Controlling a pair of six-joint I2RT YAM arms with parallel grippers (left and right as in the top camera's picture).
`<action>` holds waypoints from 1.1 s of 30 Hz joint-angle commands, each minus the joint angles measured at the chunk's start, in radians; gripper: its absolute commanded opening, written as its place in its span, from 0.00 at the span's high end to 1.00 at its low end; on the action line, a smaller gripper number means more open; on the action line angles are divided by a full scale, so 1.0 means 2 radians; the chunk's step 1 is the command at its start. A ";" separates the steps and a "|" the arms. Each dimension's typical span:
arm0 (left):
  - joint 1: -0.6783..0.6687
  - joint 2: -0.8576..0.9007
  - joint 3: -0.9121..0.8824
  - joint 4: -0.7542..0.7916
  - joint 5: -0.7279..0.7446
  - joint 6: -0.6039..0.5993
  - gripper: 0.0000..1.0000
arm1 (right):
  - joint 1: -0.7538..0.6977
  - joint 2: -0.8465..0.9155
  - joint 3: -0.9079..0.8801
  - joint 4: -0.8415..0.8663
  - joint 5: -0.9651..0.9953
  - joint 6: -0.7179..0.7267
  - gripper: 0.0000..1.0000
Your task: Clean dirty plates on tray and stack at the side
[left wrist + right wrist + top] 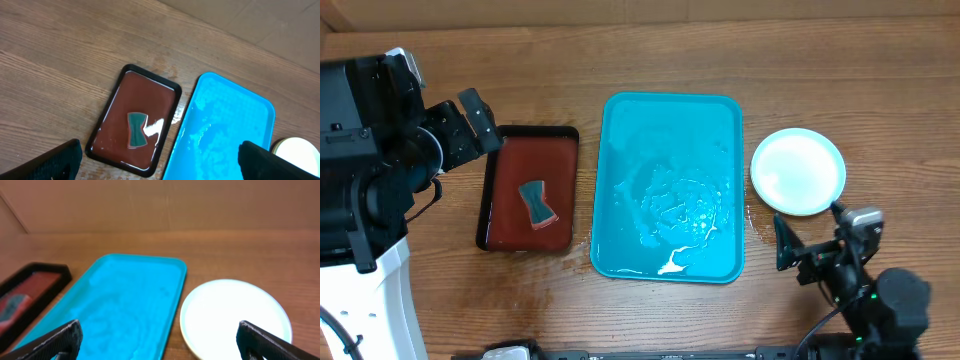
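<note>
The turquoise tray [622, 130] lies mid-table, wet, with water streaks and a white foam patch near its front edge, and no plate on it. It also shows in the left wrist view [225, 115] and the right wrist view [125, 295]. A whitish plate [798, 170] with a pale rim sits on the table right of the tray; I cannot tell how many plates lie under it. It also shows in the right wrist view [235, 315] and the left wrist view [297, 147]. My left gripper [478, 128] [165, 165] is open and empty, high at the left. My right gripper [812, 232] [160, 342] is open and empty, in front of the plate.
A dark red, black-rimmed tray [510, 165] [115, 105] lies left of the turquoise tray, wet, with a teal sponge [537, 203] [136, 130] on it. Wet patches mark the wood around the trays. A cardboard wall stands at the back.
</note>
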 commanded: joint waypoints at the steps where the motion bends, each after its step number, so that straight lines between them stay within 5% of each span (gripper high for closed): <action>1: 0.001 0.004 0.006 0.001 0.006 0.000 0.00 | -0.002 -0.055 -0.059 0.038 0.001 0.002 0.00; 12: 0.001 0.004 0.006 0.001 0.006 0.000 0.00 | -0.002 -0.089 -0.196 0.244 0.000 0.001 0.00; 33: 0.001 0.004 0.006 0.001 0.006 0.000 0.00 | 0.001 -0.089 -0.194 0.243 -0.004 0.001 0.00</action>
